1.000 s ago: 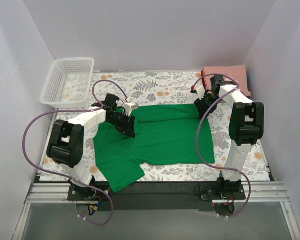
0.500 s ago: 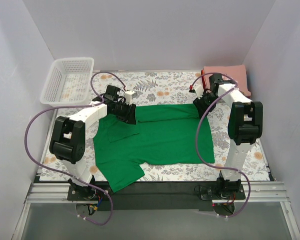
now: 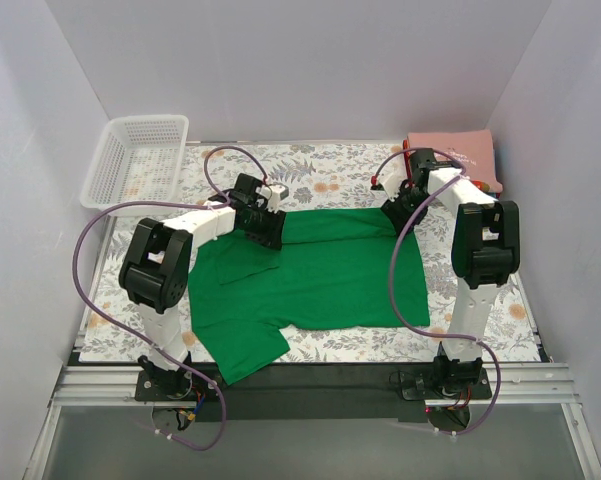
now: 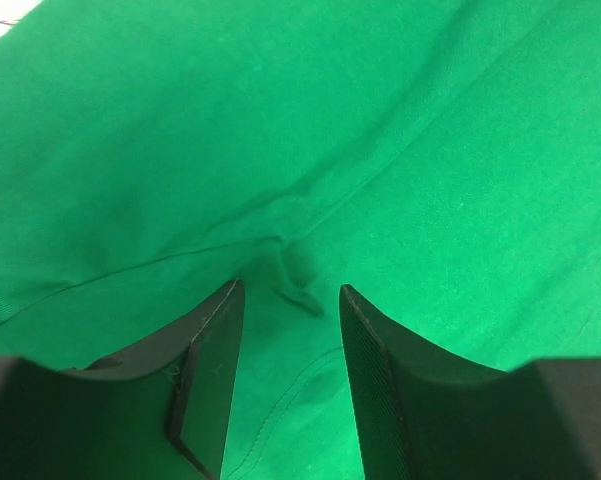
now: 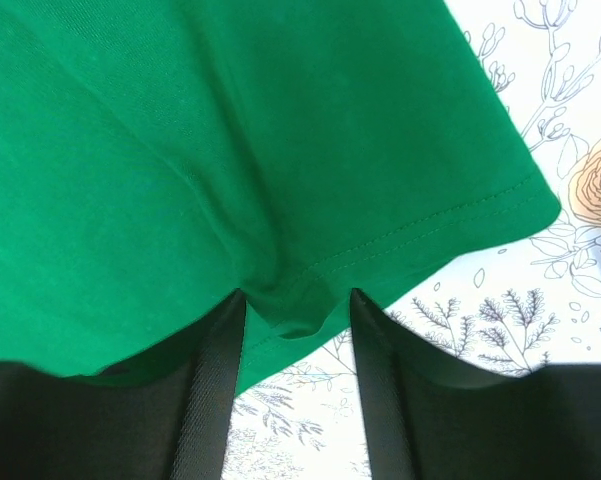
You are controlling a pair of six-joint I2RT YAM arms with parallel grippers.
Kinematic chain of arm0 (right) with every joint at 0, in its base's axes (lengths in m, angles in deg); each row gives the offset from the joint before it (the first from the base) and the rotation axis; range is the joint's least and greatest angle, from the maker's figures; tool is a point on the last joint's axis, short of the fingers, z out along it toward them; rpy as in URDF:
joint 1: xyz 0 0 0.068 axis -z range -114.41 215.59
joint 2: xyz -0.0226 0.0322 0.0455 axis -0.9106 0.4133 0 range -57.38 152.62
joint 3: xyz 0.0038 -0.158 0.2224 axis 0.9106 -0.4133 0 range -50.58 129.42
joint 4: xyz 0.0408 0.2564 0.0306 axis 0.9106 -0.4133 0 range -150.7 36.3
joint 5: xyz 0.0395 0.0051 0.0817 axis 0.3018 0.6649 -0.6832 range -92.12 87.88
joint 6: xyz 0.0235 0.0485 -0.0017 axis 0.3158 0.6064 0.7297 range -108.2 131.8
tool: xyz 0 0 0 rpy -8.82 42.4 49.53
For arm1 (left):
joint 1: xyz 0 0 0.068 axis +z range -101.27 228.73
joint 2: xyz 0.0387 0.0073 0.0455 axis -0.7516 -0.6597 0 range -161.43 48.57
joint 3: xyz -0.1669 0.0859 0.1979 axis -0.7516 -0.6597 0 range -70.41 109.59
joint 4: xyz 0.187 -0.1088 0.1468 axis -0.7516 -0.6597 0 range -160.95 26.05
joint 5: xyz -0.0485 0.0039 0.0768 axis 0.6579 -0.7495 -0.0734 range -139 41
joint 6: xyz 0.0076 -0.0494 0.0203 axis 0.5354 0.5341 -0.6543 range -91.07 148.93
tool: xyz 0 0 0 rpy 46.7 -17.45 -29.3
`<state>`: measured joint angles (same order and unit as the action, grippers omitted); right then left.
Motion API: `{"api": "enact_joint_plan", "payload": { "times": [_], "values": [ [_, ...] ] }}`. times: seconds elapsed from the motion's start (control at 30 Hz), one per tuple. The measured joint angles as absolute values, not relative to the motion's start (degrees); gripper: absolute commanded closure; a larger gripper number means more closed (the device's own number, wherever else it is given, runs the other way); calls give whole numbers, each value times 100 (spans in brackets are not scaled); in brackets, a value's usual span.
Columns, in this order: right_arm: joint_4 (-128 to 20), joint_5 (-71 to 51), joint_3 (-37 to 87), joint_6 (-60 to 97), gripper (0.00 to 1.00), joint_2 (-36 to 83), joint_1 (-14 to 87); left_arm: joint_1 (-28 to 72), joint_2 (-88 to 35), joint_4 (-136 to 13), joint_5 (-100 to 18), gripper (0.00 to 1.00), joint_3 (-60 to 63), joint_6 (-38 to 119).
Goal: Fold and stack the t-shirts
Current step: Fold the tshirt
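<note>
A bright green t-shirt [image 3: 330, 270] lies spread on the floral table cover, its far edge folded over. My left gripper [image 3: 266, 226] is down on the shirt's far left part. In the left wrist view [image 4: 290, 290] its jaws stand apart over green cloth [image 4: 380, 120], with a small wrinkle between the tips. My right gripper [image 3: 398, 212] is at the shirt's far right corner. In the right wrist view [image 5: 298, 296] its jaws stand apart astride the stitched hem [image 5: 400, 235], which puckers between them. A folded dusty-pink t-shirt [image 3: 455, 148] lies at the back right. The teal one is out of view.
A white mesh basket [image 3: 130, 165] stands at the back left. White walls close in the left, far and right sides. The floral table cover [image 3: 320, 180] shows around the shirt. A purple cable [image 3: 408, 270] loops over the shirt's right edge.
My left gripper has moved away from me and to the right, from the shirt's left shoulder area to its far left edge. The right gripper has shifted slightly to the left.
</note>
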<state>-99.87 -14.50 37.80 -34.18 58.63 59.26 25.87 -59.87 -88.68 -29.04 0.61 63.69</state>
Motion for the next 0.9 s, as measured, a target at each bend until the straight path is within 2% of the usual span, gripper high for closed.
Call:
{"api": "enact_joint_plan", "payload": {
  "times": [0.1, 0.13, 0.27, 0.3, 0.4, 0.9],
  "values": [
    [-9965, -1365, 3777, -3477, 61, 5902, 5889, 2502, -6037, -8861, -3063, 70, 74, 6402],
    [-9957, -1339, 3777, -3494, 64, 5924, 5878, 2478, -6064, -8846, -3131, 78, 81, 6408],
    [-9911, -1227, 3775, -3534, 79, 5974, 5865, 2450, -6094, -8820, -3310, 96, 81, 6437],
    [-9904, -1210, 3775, -3525, 87, 5974, 5865, 2450, -6094, -8807, -3332, 99, 81, 6446],
    [-9880, -1157, 3775, -3553, 99, 5974, 5865, 2456, -6094, -8794, -3356, 100, 81, 6430],
    [-9845, -956, 3493, -3833, 98, 5688, 5839, 2454, -5779, -9102, -3262, 100, -68, 6109]
  ]
}}
